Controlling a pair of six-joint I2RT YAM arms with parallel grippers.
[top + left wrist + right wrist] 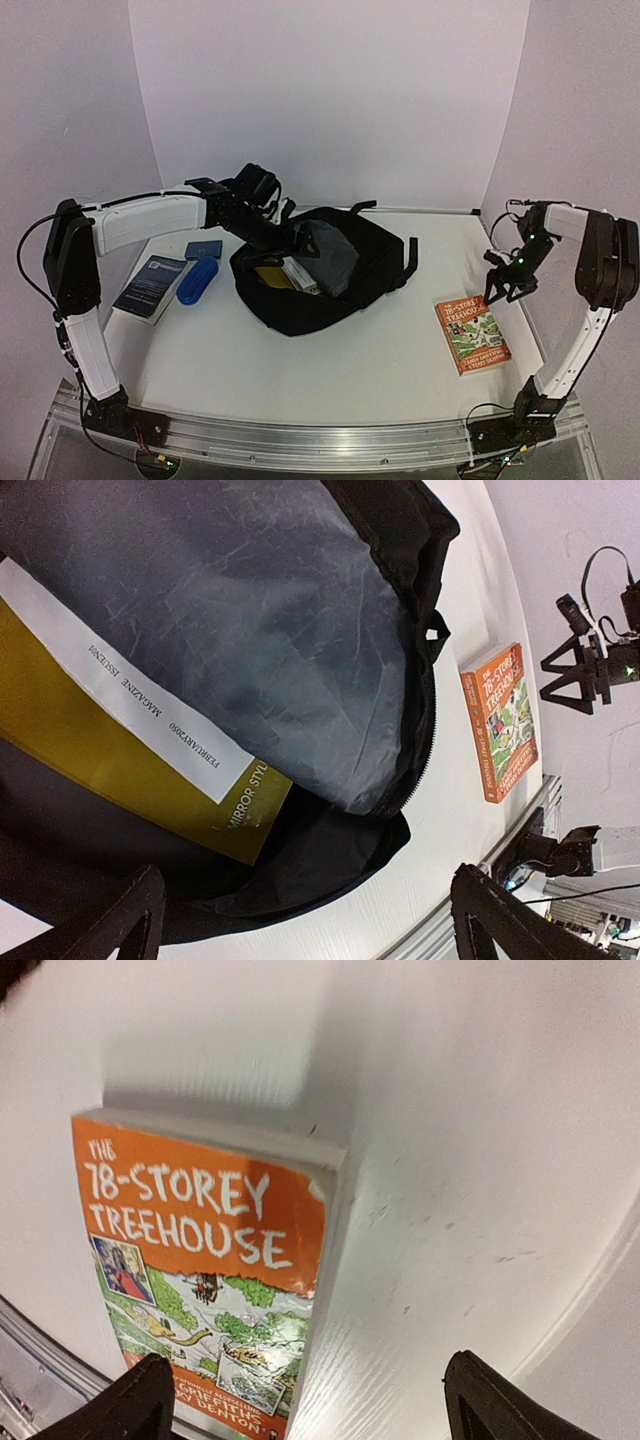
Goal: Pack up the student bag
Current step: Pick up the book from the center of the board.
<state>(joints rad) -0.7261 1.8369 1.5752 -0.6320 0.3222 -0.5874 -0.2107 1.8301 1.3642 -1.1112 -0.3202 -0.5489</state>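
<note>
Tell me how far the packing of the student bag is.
Done: a yellow magazine sits inside the open student bag. In hand: nothing; the left gripper is open at the bag's mouth, the right gripper open near the orange book. Left to pack: that book, the dark booklet, the blue case and the small blue box.

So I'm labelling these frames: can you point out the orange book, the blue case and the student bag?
orange book (pixel 472 335): top view, middle of its cover.
blue case (pixel 197 280): top view, middle of its top.
student bag (pixel 300 310): top view, black near side.
</note>
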